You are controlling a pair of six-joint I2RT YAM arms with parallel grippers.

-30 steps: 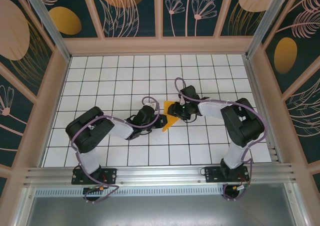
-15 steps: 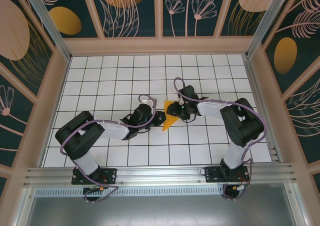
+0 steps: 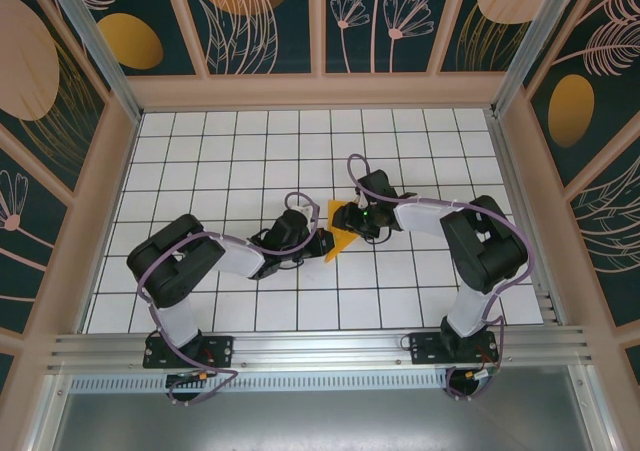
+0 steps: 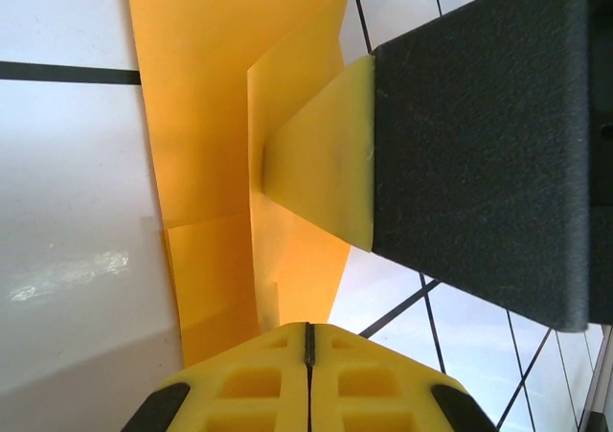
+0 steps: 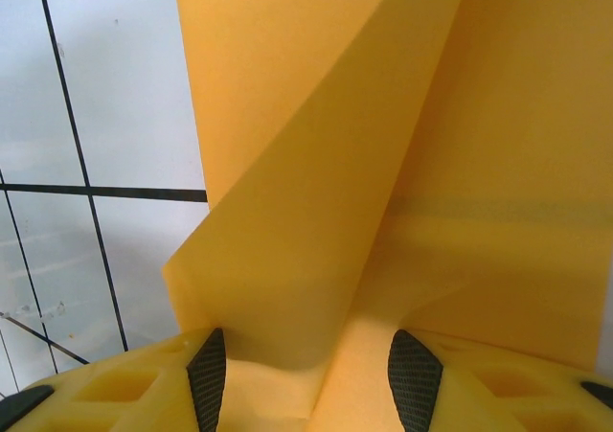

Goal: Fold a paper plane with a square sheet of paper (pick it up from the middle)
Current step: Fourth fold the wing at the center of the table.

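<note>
The square sheet of paper (image 3: 338, 235) lies mid-table as a small creased, pointed orange-yellow shape. My left gripper (image 3: 320, 237) is at its left edge. In the left wrist view its jaws are shut (image 4: 308, 330), tips right at the paper (image 4: 201, 116); whether an edge is pinched between them I cannot tell. My right gripper (image 3: 352, 221) sits on the paper's upper right side. In the right wrist view its jaws stand open (image 5: 309, 375), and a raised flap of paper (image 5: 383, 164) runs up between them. One right finger (image 4: 479, 145) touches the paper in the left wrist view.
The white grid table (image 3: 220, 151) is boxed in by dark patterned walls at the back and both sides. An aluminium rail (image 3: 320, 351) runs along the near edge, where both arm bases are bolted.
My left gripper drew back to the left, then returned to the paper's left edge while its jaws closed. The right gripper's jaws spread slightly. The paper stayed in place.
</note>
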